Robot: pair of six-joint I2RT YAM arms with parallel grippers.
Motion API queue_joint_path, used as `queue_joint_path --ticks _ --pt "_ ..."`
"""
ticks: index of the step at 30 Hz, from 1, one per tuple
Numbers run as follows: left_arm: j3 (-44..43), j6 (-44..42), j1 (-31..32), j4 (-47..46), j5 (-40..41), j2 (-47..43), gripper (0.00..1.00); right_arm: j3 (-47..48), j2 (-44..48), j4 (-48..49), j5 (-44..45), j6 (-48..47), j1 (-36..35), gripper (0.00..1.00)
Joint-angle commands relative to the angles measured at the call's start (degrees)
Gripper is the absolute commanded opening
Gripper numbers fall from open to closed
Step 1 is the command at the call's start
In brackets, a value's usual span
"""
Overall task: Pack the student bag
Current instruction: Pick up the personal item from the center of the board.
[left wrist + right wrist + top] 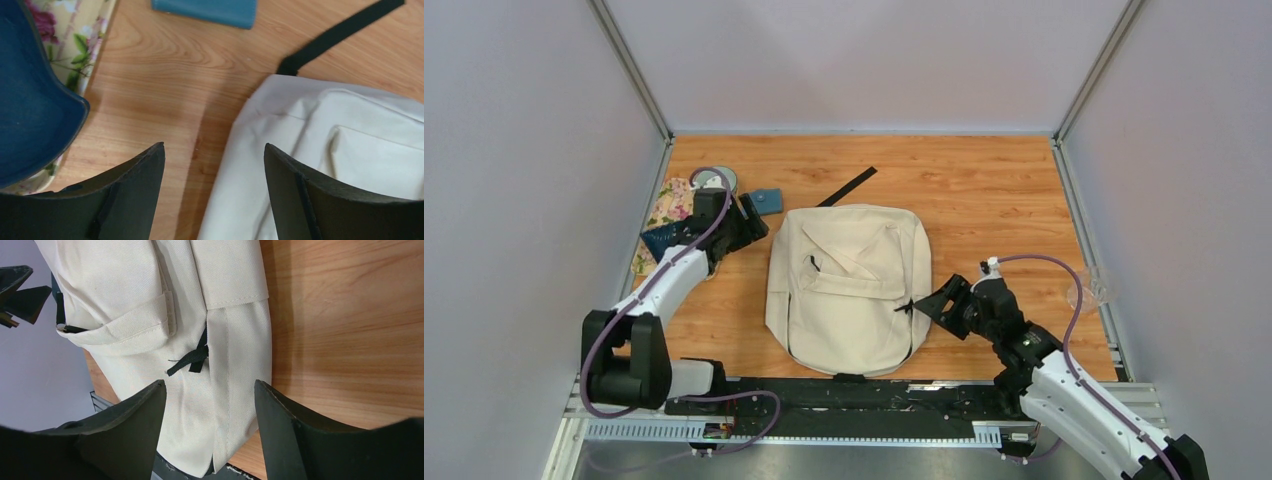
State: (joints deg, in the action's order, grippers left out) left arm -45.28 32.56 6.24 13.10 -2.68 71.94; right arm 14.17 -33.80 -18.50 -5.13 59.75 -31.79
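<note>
Left fingers [125,200], right fingers [125,435]: spread wide, empty. Student bag [848,285] flat on tabletop [994,200]; blue pouch [769,201] outside; packing judged unstarted.

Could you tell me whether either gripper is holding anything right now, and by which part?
Nothing is held: the left gripper and right gripper are both open and empty, at the student bag's edges.

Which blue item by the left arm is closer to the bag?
The small lighter-blue pouch, on bare wood by the student bag; the dark navy item sits farther off, over the floral cloth.
</note>
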Motion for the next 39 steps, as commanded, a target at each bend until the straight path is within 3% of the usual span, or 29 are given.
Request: queue_joint_path --ticks 1,8,22,39 --pt "-4.29 0.68 -0.97 -5.28 5.05 6.34 0.80 1.73 1.63 -1.27 -0.41 0.02 0.15 0.68" --pt "-10.18 -8.03 -1.93 -10.02 7.95 15.49 0.81 1.65 0.84 -0.92 1.08 -0.42 0.24 0.68" --pt "-8.69 -14.88 -3.51 -26.45 1.98 25.43 0.82 2.87 -5.22 1.71 1.52 -1.65 0.24 0.68" --pt "-14.75 -17.79 -4.31 -24.00 1.10 34.75 0.82 5.16 -12.16 4.44 0.56 -2.53 0.15 0.68"
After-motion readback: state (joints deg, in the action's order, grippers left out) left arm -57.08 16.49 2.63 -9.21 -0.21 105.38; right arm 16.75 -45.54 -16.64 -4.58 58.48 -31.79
